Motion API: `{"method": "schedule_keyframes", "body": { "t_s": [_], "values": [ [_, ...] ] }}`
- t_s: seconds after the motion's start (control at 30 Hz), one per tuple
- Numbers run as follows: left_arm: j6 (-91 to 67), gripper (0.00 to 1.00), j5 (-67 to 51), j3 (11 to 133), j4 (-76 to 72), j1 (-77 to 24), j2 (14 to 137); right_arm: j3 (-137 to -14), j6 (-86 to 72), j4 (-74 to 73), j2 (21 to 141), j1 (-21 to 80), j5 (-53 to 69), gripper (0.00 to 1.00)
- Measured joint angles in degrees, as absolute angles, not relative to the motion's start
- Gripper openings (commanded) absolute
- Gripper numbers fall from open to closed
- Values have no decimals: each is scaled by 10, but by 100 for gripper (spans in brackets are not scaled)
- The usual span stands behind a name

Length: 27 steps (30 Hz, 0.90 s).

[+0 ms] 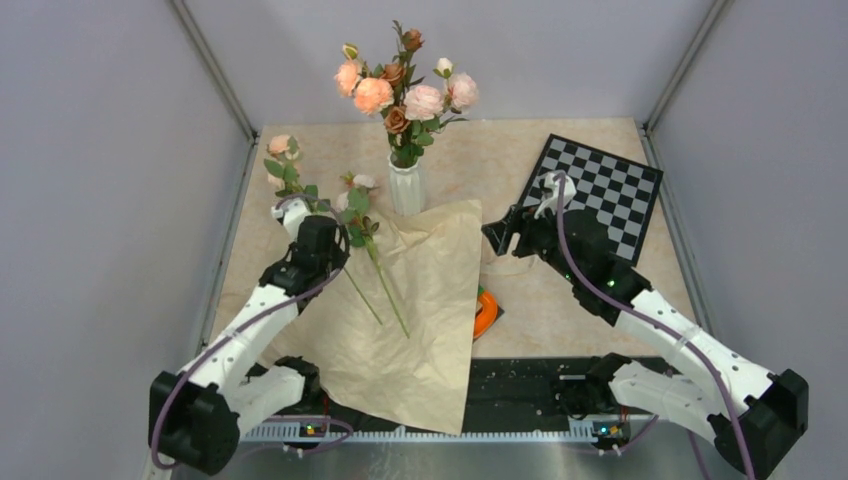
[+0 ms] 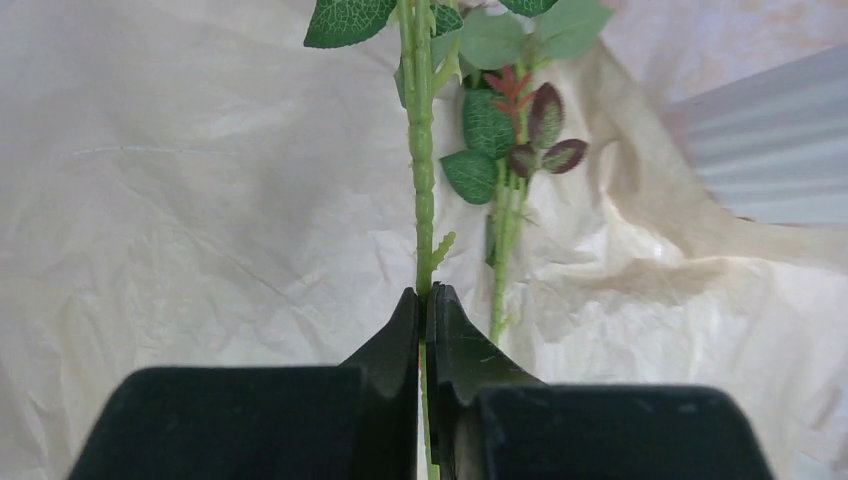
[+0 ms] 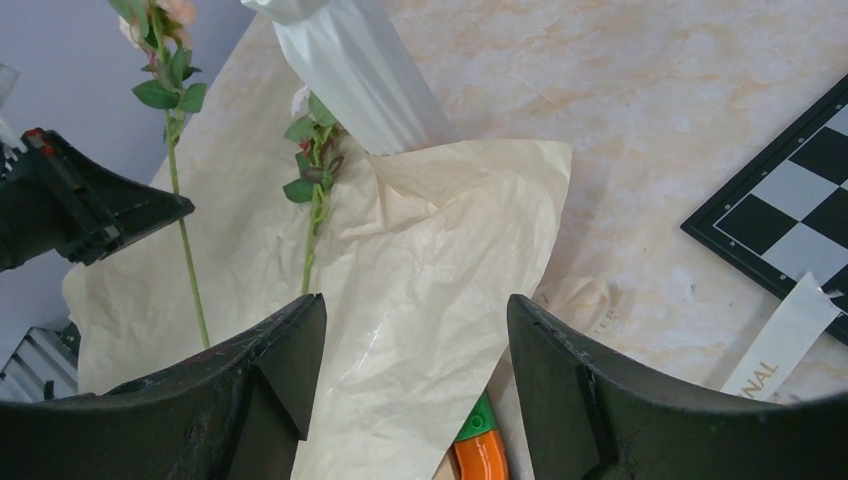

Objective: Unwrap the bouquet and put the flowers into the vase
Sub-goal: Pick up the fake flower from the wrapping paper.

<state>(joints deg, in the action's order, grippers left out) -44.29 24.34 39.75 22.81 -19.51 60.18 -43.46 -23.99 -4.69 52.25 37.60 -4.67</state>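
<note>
Near edge: wrapping paper (image 1: 420,330) lies unfolded and crumpled, its near corner hanging over the rail between the two arm bases. It spreads away across the table (image 1: 560,300) until its far edge touches the foot of the vase.

Right of the paper, mid-table: orange ring (image 1: 485,315), partly tucked under the paper's right edge.

On the paper, left half: left gripper (image 2: 423,300) has its fingers pressed together, pinching a rose stem (image 2: 422,180) partway along its length. The stem runs on past the fingers in both directions. Its peach bloom (image 1: 281,146) sits beyond the paper's far left edge. Cannot tell whether the lower end touches the paper.

Just right of it: second stem (image 1: 388,290) lies loose on the paper, green and reddish leaves at its far end, apart from the gripper.

Right side: right gripper (image 3: 412,310) hovers above the paper's right far corner, fingers spread wide, nothing between them. A white strip (image 3: 785,335) with printed letters lies on the table to its right.

Further back, centre: vase (image 1: 406,190), white and ribbed, stands upright at the paper's far edge. Flowers (image 1: 405,90) fill it: peach, pale pink and rust-brown roses with green leaves, stems down inside.

Far right: chessboard (image 1: 600,190) lies flat on the table, turned at an angle, well apart from the vase.
</note>
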Motion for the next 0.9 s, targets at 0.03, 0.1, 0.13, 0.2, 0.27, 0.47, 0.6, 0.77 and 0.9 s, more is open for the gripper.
{"method": "schedule_keyframes", "body": {
  "t_s": [0.03, 0.1, 0.13, 0.2, 0.27, 0.47, 0.6, 0.77, 0.9],
  "values": [
    [-437, 0, 237, 391, 222, -195, 580, -433, -241, -44, 522, 376, -45, 69],
    [-427, 0, 225, 381, 209, -195, 542, -426, -242, -35, 521, 376, -37, 69],
    [-421, 0, 217, 377, 202, -195, 520, -420, -243, -27, 520, 376, -31, 70],
    [-411, 0, 202, 371, 192, -195, 488, -411, -246, -14, 520, 376, -17, 72],
    [-399, 0, 181, 366, 180, -195, 458, -404, -249, 0, 520, 376, 3, 75],
    [-347, 0, 57, 336, 116, -198, 368, -401, -254, 66, 535, 376, 104, 78],
    [-333, 0, -38, 336, 83, -207, 351, -402, -266, 116, 561, 376, 190, 79],
    [-344, 0, -116, 340, 36, -252, 362, -424, -293, 143, 606, 376, 279, 79],
    [-351, 0, -142, 360, 9, -299, 373, -447, -330, 178, 633, 376, 334, 79]
  ]
}}
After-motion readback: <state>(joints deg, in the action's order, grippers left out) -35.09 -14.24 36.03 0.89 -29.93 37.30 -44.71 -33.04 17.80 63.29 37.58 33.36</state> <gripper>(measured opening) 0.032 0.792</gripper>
